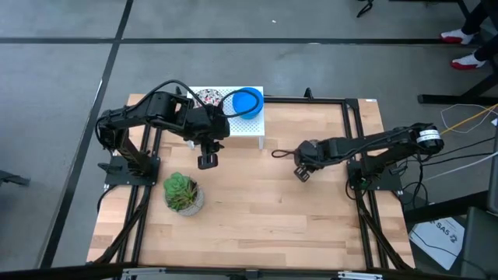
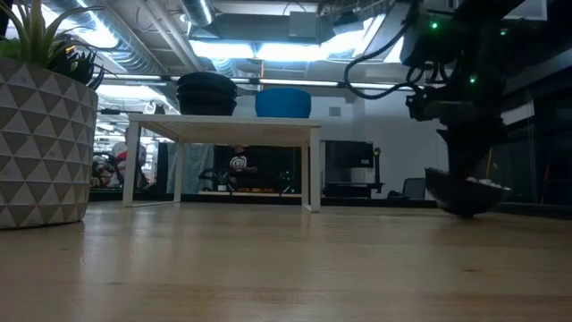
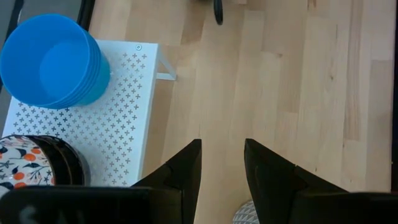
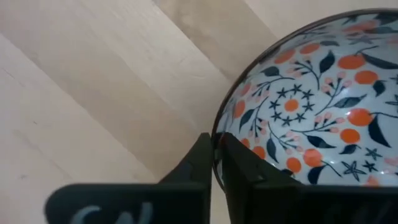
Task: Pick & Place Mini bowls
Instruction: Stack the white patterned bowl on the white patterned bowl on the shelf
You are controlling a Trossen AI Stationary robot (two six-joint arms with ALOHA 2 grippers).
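A white mini bowl with an orange-and-dark floral inside and a dark outside sits low over the wooden table at its right middle, with my right gripper shut on it. In the low view the bowl is tilted, its underside right at the tabletop. On a white perforated stand at the far edge rest a stack of blue bowls and a stack of patterned bowls. My left gripper hangs open above the table beside the stand, holding nothing. My right gripper pinches the bowl's rim, one finger inside the bowl and the other outside. The fingers come steeply from above. The bowl is tilted; whether its underside still touches the table I cannot tell.
A potted green succulent in a white patterned pot stands at the near left of the table. The black frame rail runs around the tabletop. Bare wood lies between the plant and my right gripper.
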